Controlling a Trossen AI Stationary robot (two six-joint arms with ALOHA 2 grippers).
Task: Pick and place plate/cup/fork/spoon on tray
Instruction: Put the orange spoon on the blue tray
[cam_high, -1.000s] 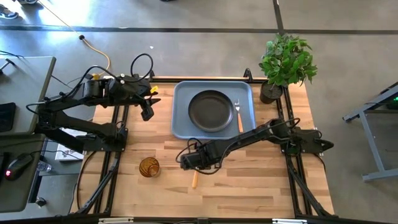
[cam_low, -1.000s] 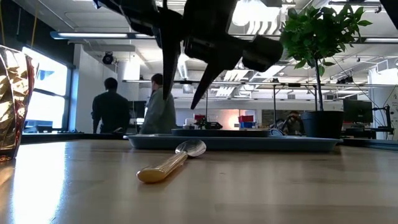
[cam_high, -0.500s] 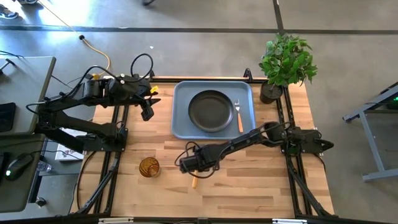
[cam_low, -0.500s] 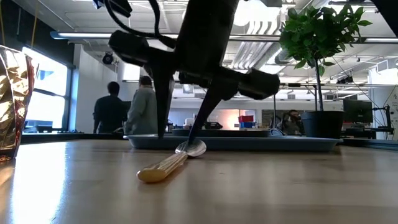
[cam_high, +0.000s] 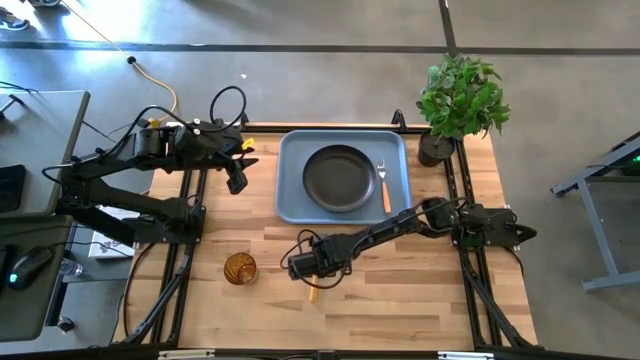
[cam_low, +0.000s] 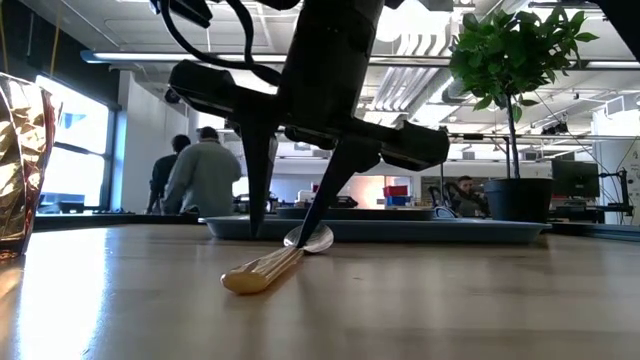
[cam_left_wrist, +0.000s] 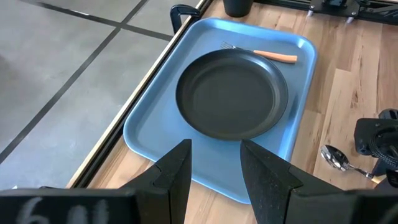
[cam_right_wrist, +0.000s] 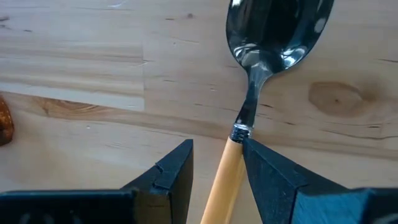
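Note:
The spoon (cam_right_wrist: 273, 25) has a shiny metal bowl and a pale wooden handle (cam_low: 265, 268) and lies flat on the table near the tray. My right gripper (cam_right_wrist: 216, 144) is open and low over it, one finger on either side of the handle's neck; it also shows in the high view (cam_high: 308, 270). The dark plate (cam_high: 338, 178) and the orange-handled fork (cam_high: 383, 185) lie in the blue-grey tray (cam_high: 290, 195). The amber cup (cam_high: 240, 268) stands on the table, left of the spoon. My left gripper (cam_left_wrist: 214, 165) is open and empty, beside the tray's left side.
A potted plant (cam_high: 460, 100) stands at the table's far right corner. Bare wood lies between the cup and the tray. People stand in the room beyond the table (cam_low: 200, 175).
My right gripper has gone down onto the spoon, from well above the table to fingertips close to the wood on either side of the handle. The spoon has stayed where it was.

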